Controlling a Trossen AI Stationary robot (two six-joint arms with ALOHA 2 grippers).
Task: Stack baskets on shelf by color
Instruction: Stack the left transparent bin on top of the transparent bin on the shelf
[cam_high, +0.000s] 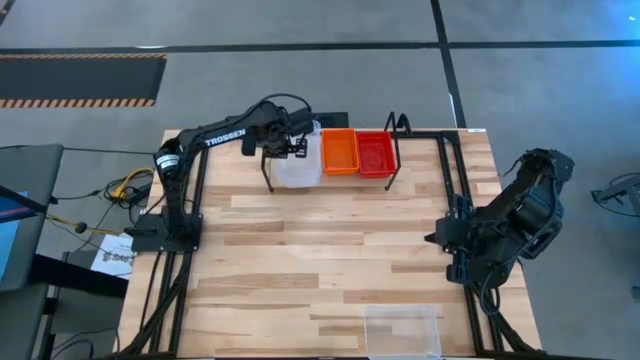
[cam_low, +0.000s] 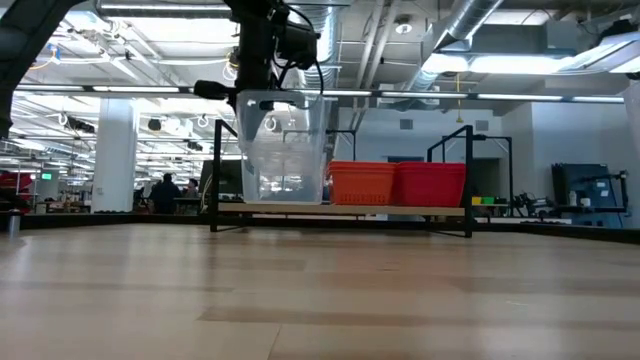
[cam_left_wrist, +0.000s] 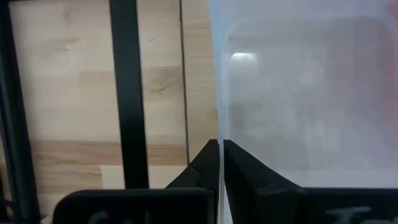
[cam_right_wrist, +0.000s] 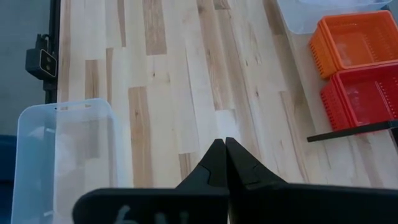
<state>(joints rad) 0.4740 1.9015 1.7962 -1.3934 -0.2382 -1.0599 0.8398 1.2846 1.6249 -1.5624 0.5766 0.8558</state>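
Two grippers are recorded. Left gripper (cam_left_wrist: 221, 163): jaws pinched closed on the wall of a clear basket (cam_high: 298, 165), which stands on the shelf (cam_high: 392, 150) at 12 o'clock on the table (cam_high: 320, 250). Right gripper (cam_right_wrist: 225, 160): jaws closed on nothing, parked at 3 o'clock. Orange basket (cam_high: 339, 151) and red basket (cam_high: 375, 153) are set side by side on the shelf, beside the held one. Second clear basket (cam_high: 403, 330) is placed at 6 o'clock.
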